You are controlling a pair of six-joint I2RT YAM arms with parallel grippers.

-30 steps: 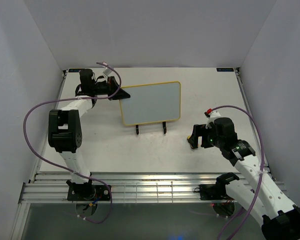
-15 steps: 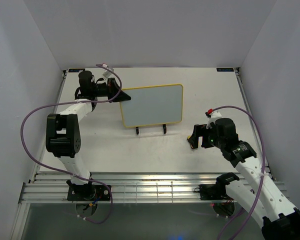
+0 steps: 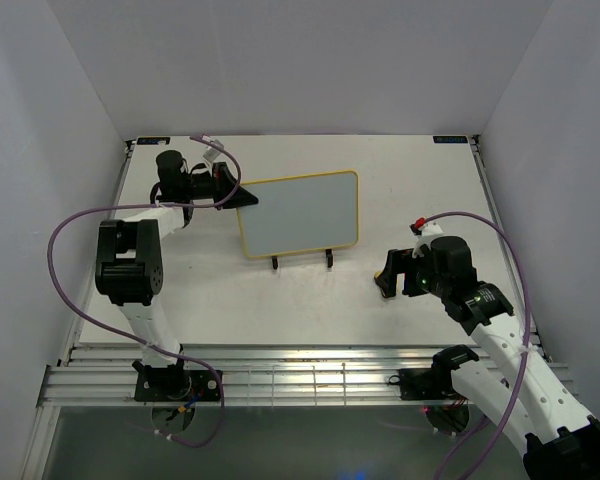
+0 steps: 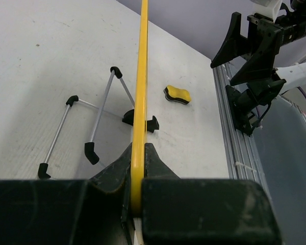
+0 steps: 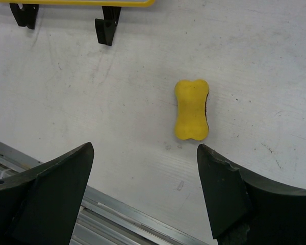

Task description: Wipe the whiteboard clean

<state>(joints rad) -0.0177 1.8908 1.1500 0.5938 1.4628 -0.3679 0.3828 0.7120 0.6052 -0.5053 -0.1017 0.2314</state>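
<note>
The whiteboard (image 3: 300,215), white with a thin yellow rim, stands tilted on a silver wire stand (image 3: 329,258) with black feet; its face looks blank in the top view. My left gripper (image 3: 242,198) is shut on the board's left edge. In the left wrist view the rim (image 4: 141,76) runs edge-on between the jaws of that gripper (image 4: 136,168). The yellow eraser (image 5: 192,109) lies flat on the table, just beyond my open, empty right gripper (image 5: 144,148), which hovers right of the stand in the top view (image 3: 388,275). The eraser also shows in the left wrist view (image 4: 177,95).
The stand's wire legs (image 4: 99,117) spread behind the board. Its front feet (image 5: 106,30) show under the board's lower rim (image 5: 92,2). A ribbed aluminium rail (image 3: 310,375) runs along the table's near edge. White walls enclose the table.
The left gripper, holding the board, swung it slightly right and then back left; the board's right edge now sits a little further left. The right arm has not moved.
</note>
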